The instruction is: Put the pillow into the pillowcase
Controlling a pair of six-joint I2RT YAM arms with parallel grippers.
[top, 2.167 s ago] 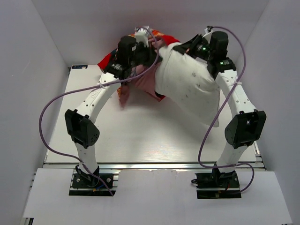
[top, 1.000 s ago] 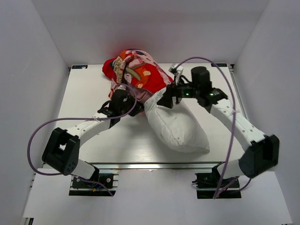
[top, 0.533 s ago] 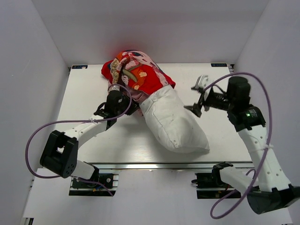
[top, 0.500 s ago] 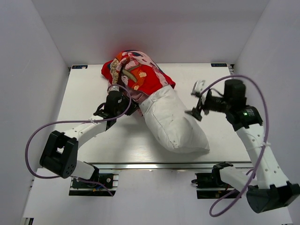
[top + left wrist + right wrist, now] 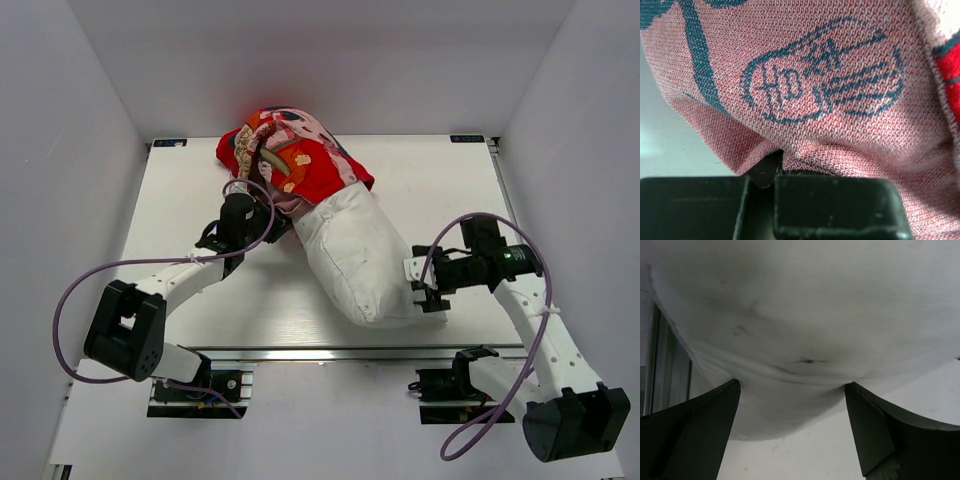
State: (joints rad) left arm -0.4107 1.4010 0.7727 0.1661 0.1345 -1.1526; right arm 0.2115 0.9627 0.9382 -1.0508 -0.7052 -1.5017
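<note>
Seen half inside red pillowcase (image 5: 310, 165): white pillow (image 5: 355, 250) on tabletop (image 5: 180, 180). Clamped on pillowcase fabric left of pillow, left jaws; spread wide around pillow's near end, right jaws.

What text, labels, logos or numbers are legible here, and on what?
On the pillowcase, left wrist view: a dark teal stamp-like print with letter-like strokes; not readable as words.
Two dark strips at the back corners of the table: too small to read.
No other text visible.
</note>
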